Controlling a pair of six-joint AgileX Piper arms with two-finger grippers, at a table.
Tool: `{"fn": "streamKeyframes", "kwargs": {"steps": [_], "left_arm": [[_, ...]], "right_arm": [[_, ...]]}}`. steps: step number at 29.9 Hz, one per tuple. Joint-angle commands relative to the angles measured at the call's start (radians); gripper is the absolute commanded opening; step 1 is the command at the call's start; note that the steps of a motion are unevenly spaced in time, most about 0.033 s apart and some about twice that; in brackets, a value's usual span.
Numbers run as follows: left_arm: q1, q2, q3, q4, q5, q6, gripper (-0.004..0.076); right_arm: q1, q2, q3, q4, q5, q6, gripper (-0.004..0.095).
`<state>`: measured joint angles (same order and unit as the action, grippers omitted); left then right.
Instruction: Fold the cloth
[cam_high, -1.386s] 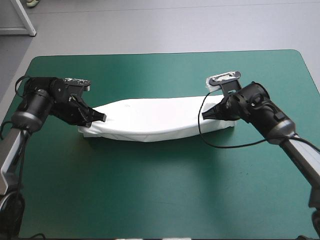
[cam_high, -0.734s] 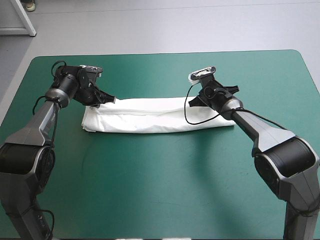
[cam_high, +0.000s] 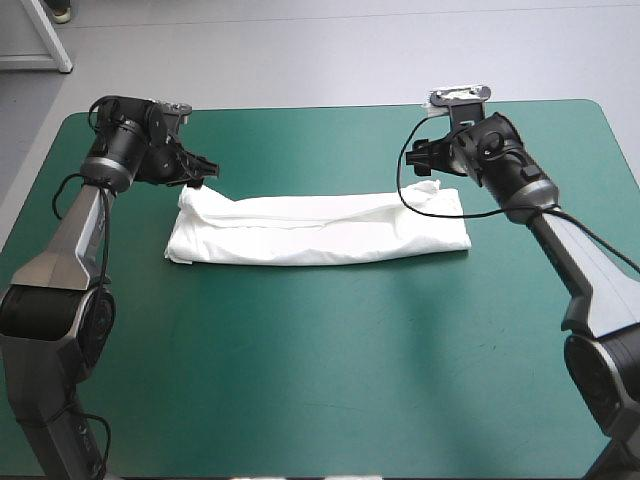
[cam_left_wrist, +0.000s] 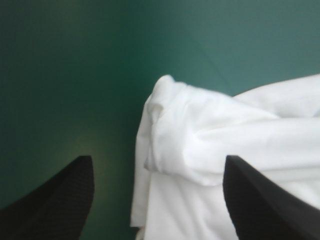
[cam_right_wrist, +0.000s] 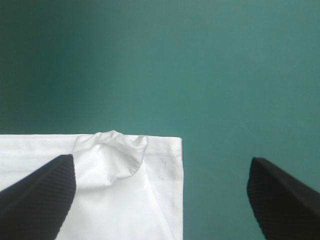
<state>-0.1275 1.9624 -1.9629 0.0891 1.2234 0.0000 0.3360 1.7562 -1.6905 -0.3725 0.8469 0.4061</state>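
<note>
Item: T-shirt (cam_high: 320, 228), white, folded into one long narrow band. Location: lying flat on the surface (cam_high: 320, 380), teal-green cover, nearer the far edge than the near edge, with its length running from left to right. Condition, left end: rumpled, a thick rolled fold bunched at the far corner, layered edges showing below it in the left wrist view (cam_left_wrist: 225, 145). Condition, right end: squared off with a straight edge and a small puckered bump at the far corner, seen in the right wrist view (cam_right_wrist: 100, 185). Condition, middle: shallow lengthwise creases and a soft ridge along the far side. Left jaws: spread wide, nothing between them, positioned at the far left corner of the T-shirt; of the two black fingers (cam_left_wrist: 60, 200), one stands over bare cover and the other over the white fabric. Right jaws: spread wide, nothing between them, positioned at the far right corner of the T-shirt; of the two black fingers (cam_right_wrist: 285, 195), one stands over the fabric and the other over bare cover, and the band's corner lies in the gap. Both arms reach in from the surface's sides toward the far half.
</note>
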Motion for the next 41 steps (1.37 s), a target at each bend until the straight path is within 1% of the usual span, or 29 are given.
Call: {"fn": "streamKeyframes", "kwargs": {"steps": [1,2,4,5,6,8,9,12,15,17,20,25,30,37,41], "left_arm": [[-0.006,-0.065,-0.065,-0.136,0.065,-0.014,0.0501],[-0.013,-0.065,-0.065,-0.202,0.065,-0.006,0.0468],[-0.034,-0.063,-0.061,-0.275,0.065,0.000,0.0363],[-0.053,-0.060,-0.052,-0.289,0.059,0.006,0.0286],[-0.077,-0.054,-0.045,-0.284,0.048,0.009,0.0186],[-0.123,-0.045,-0.026,-0.277,0.021,0.013,0.0038],[-0.148,-0.041,-0.017,-0.282,0.001,0.016,-0.0007],[-0.221,-0.020,0.007,-0.286,-0.065,0.020,-0.0009],[-0.275,0.016,0.014,-0.288,-0.108,0.000,-0.0009],[-0.302,0.040,0.014,-0.288,-0.127,0.000,-0.0009],[-0.333,0.084,0.014,-0.291,-0.131,-0.006,-0.0009],[-0.363,0.174,0.014,-0.296,-0.134,-0.010,-0.0009],[-0.370,0.238,0.014,-0.307,-0.120,-0.010,-0.0009],[-0.374,0.243,0.014,-0.312,-0.132,-0.015,-0.0009],[-0.374,0.243,0.014,-0.310,-0.132,-0.016,-0.0009]], "right_arm": [[-0.027,-0.094,-0.033,-0.002,0.032,-0.061,0.0876],[-0.042,-0.098,-0.033,0.026,0.053,-0.089,0.0876],[-0.079,-0.097,-0.033,0.097,0.093,-0.145,0.0876],[-0.103,-0.097,-0.033,0.154,0.113,-0.184,0.0876],[-0.130,-0.097,-0.033,0.216,0.127,-0.222,0.0876],[-0.184,-0.097,-0.033,0.336,0.151,-0.275,0.0876],[-0.208,-0.095,-0.033,0.385,0.160,-0.300,0.0876],[-0.265,-0.095,-0.033,0.486,0.176,-0.349,0.0876],[-0.305,-0.095,-0.033,0.549,0.194,-0.387,0.0876],[-0.320,-0.092,-0.033,0.570,0.213,-0.399,0.0876],[-0.322,-0.081,-0.033,0.579,0.236,-0.430,0.0876],[-0.322,-0.012,-0.033,0.673,0.272,-0.472,0.0876],[-0.322,0.070,-0.033,0.716,0.246,-0.485,0.0876],[-0.322,0.190,-0.033,0.737,0.219,-0.487,0.0876],[-0.322,0.240,-0.033,0.774,0.215,-0.487,0.0876]]}}
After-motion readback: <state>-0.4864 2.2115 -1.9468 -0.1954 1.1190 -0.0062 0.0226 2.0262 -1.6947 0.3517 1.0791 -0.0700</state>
